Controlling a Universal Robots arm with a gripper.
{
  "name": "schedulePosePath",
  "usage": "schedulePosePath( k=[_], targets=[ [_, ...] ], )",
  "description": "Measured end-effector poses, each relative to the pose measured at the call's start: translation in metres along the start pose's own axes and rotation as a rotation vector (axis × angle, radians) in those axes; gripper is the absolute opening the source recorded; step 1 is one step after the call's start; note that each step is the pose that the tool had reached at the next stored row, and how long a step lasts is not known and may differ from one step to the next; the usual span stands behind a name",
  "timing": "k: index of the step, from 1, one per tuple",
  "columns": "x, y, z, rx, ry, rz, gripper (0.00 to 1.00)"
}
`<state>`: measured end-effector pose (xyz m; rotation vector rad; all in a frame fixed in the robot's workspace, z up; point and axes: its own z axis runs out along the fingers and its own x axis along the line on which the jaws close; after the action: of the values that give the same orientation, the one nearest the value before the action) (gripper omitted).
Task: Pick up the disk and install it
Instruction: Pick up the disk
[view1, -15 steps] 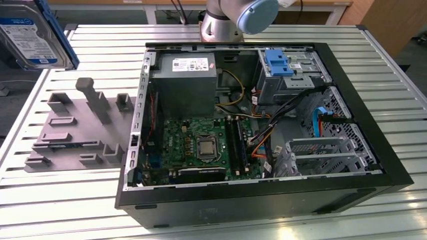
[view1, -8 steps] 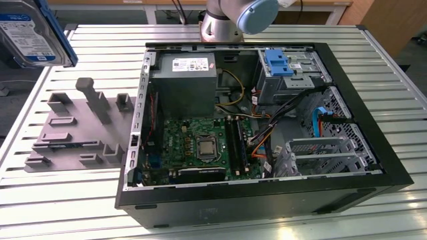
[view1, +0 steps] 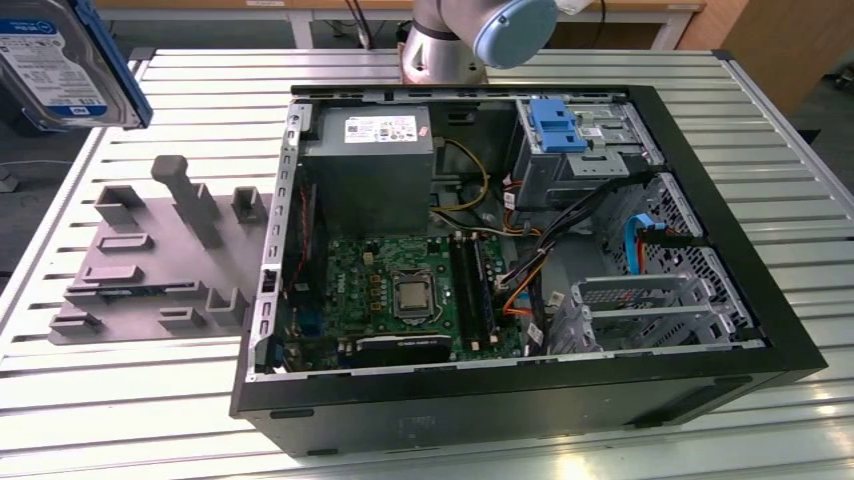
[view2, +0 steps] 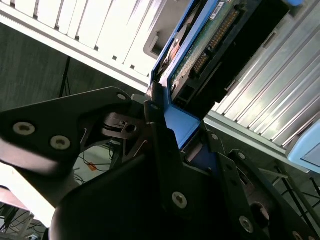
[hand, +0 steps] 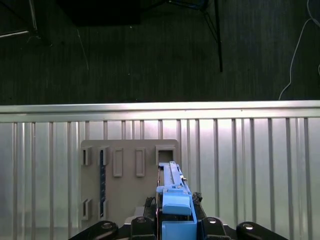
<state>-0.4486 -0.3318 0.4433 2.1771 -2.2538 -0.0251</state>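
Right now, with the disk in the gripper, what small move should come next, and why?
Likely carry it toward the exterior view's right, keeping height. The gripper is shut on the disk, held high at that view's left, apart from the open computer case.

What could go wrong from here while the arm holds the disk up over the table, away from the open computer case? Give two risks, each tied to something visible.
1. The gripper clamps the disk at one end of its blue carrier, so the long overhang might tilt or slip.
2. Black cables cross the case near the drive cages; the disk could snag on them.
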Motion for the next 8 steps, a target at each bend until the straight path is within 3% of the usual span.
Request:
schedulePosePath(
  k=[8],
  targets=[
    [0.0,0.0001,-0.0061,0.0001,-0.0001,0.0,0.36]
  ],
)
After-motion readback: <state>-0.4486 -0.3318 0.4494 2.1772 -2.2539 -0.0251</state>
